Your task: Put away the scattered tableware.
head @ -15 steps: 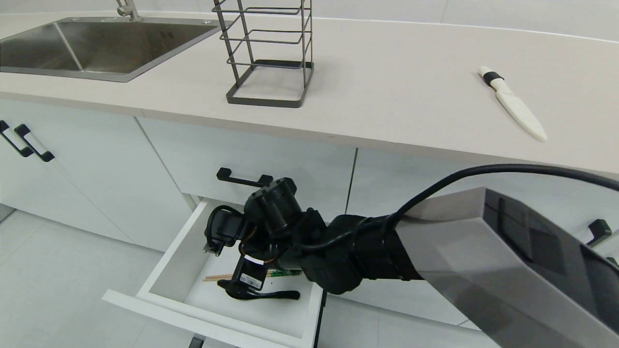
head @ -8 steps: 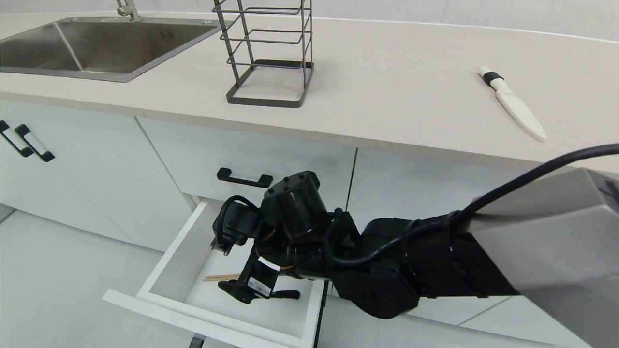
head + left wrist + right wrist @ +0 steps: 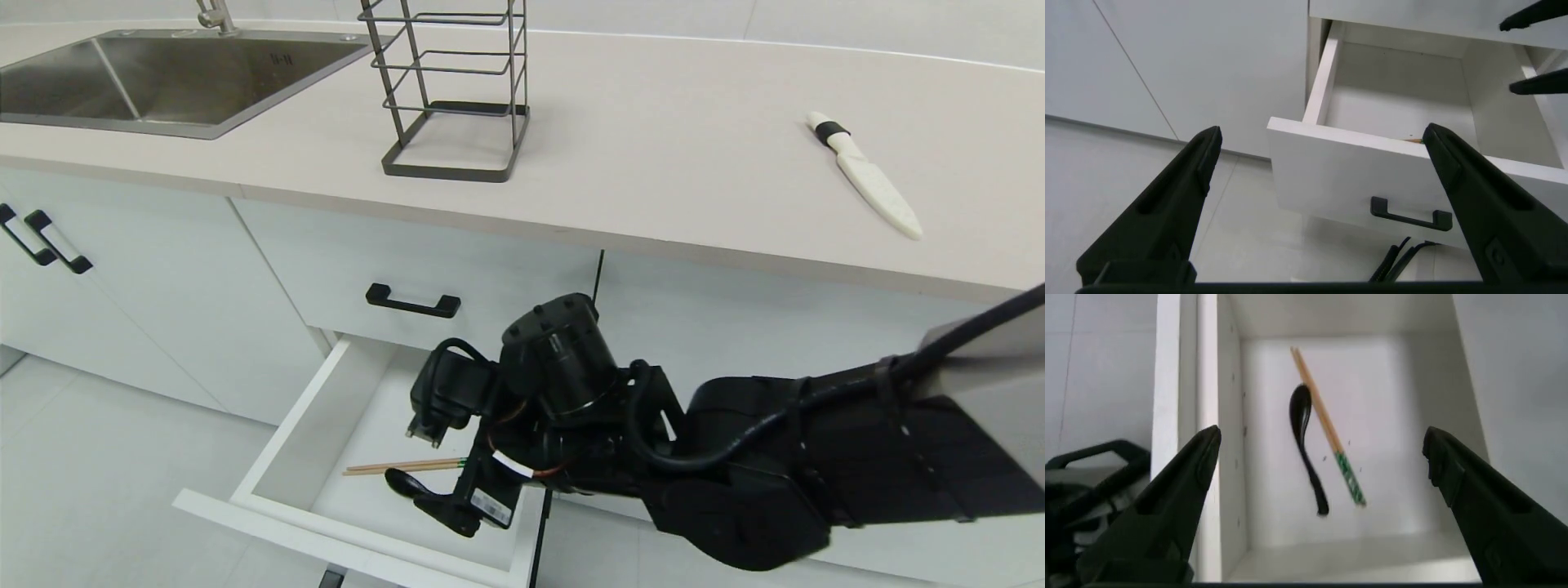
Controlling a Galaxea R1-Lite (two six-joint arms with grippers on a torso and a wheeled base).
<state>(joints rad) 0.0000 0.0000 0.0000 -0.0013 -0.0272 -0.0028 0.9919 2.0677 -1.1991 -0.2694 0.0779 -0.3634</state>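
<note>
A white drawer stands pulled out under the counter. In it lie a black spoon and a pair of wooden chopsticks side by side, the same spoon and chopsticks also seen from the head. My right gripper hangs open just above the drawer's right front part, nothing between its fingers. A white knife with a black band lies on the counter at the right. My left gripper is open, low in front of the drawer.
A dark wire rack stands on the counter, with a steel sink to its left. The drawer front carries a black handle. Closed cabinet fronts with black handles flank the drawer.
My right arm has pulled back to the right and slightly up from the spoon. The spoon and chopsticks stay lying in the drawer.
</note>
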